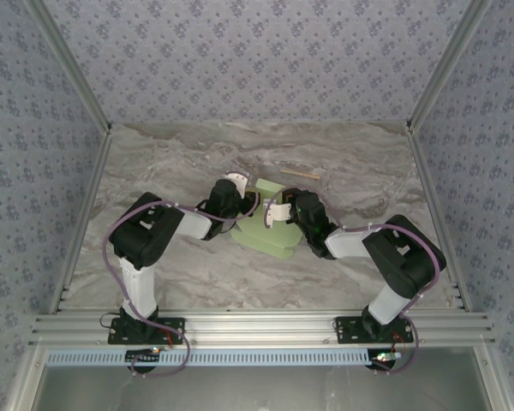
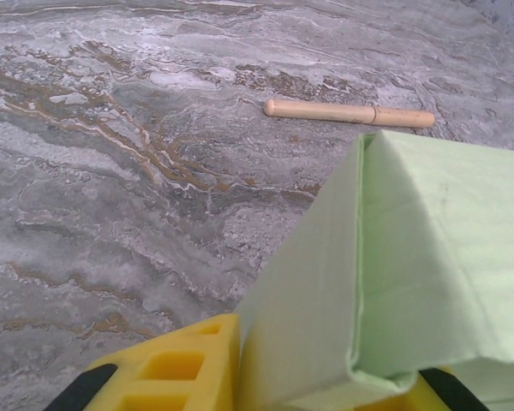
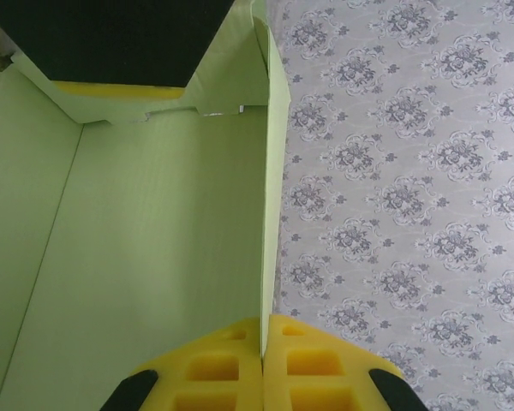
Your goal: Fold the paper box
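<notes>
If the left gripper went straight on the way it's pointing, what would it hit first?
The paper box sits right between the fingers of the left gripper. Past that, probably the marble table. The wooden stick lies farther off to the right, though depth is unclear.

The paper box (image 3: 154,257) runs off the left edge, its top hidden behind an unidentifiable dark shape (image 3: 111,38).

Soft, even light. Faint shadows lie on the bench (image 1: 197,282) under the arms (image 1: 146,240). The top view looks fuzzy; up close the box (image 3: 154,257) looks bright and sharp.
</notes>
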Controlling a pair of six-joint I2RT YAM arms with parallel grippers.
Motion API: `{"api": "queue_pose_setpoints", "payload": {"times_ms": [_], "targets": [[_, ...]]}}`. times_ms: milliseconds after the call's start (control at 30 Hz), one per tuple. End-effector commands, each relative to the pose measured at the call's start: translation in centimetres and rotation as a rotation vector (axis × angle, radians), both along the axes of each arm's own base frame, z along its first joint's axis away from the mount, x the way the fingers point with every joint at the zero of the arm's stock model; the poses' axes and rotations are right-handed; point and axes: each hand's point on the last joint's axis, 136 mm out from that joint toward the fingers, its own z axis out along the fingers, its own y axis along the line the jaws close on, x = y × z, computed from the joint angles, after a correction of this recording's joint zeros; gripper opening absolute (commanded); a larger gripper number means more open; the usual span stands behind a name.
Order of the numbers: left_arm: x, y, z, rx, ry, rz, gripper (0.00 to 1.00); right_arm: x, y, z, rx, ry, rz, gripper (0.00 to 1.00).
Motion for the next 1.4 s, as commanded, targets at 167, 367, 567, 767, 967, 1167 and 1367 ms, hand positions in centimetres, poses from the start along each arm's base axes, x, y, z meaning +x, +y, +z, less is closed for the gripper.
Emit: {"api": "queue_pose_setpoints", "payload": {"times_ms": [167,367,567,767,967,1167,1367], "targets": [[1.5,2.3,1.8,0.004,-0.024,0.143,0.16,-0.8,0.3,-1.3,-0.017,0.063,0.026,0.0],[1.1,2.6,2.2,0.038,-0.035,0.155,0.14,-0.9,0.6,-1.1,0.016,0.072,0.025,0.2],[0.7,3.4,2.4,0.06,-0.041,0.191,0.13,-1.4,1.0,0.1,0.097,0.102,0.024,0.38],[0.5,5.2,2.6,0.092,-0.038,0.272,0.12,-3.1,2.1,2.4,0.253,0.157,0.029,0.54],[0.1,6.6,3.1,0.117,-0.053,0.32,0.12,-4.6,1.9,4.7,0.49,0.284,-0.053,0.66],[0.1,7.2,3.5,0.156,-0.073,0.334,0.12,-6.4,1.0,7.4,0.699,0.432,-0.12,0.7],[-0.1,7.3,3.5,0.168,-0.067,0.335,0.12,-6.0,-1.9,9.9,0.994,0.582,-0.264,0.73]]}}
